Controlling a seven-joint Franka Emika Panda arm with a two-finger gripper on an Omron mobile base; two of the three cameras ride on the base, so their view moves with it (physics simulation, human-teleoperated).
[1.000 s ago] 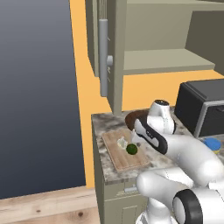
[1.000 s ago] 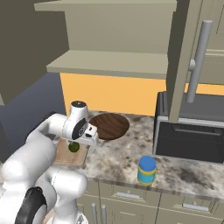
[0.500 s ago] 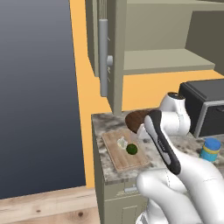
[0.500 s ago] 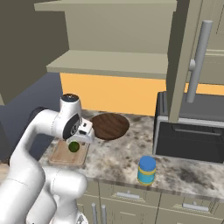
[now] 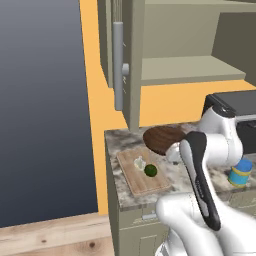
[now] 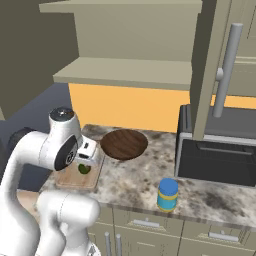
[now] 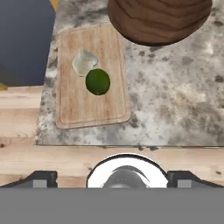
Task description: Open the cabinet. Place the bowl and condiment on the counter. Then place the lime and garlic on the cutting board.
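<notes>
Overhead now: the gripper (image 7: 112, 176) hangs above the counter (image 7: 175, 100), fingers spread wide apart and clamped on nothing, their dark tips at the two bottom corners of the hand view. Straight beneath the hand, ahead and a little left along its line of sight, lies the cutting board (image 7: 92, 109), flat, with one short edge near the counter's front lip. On the board the lime (image 7: 97, 81) sits touching the garlic (image 7: 84, 61); the garlic is the farther of the two from the fingers, the lime the nearer. Beyond the board, farther ahead of the hand and off to its right, the wooden bowl (image 7: 159, 19) rests on the counter, its rim just beside the board's far corner; whether they touch, cannot tell. From the right base view the white arm bends over the board (image 6: 75, 177), the hand's body hiding most of it, the lime (image 6: 84, 169) peeping out below; the bowl (image 6: 124, 143) stands just past the hand. The condiment (image 6: 168, 194) stands upright on the counter (image 6: 130, 180), well apart from the hand, near the front edge and before the black appliance (image 6: 220, 155). Above, the cabinet (image 6: 135, 55) is open, the door (image 6: 220, 70) with its bar handle (image 6: 227, 70) swung out, shelf bare.
</notes>
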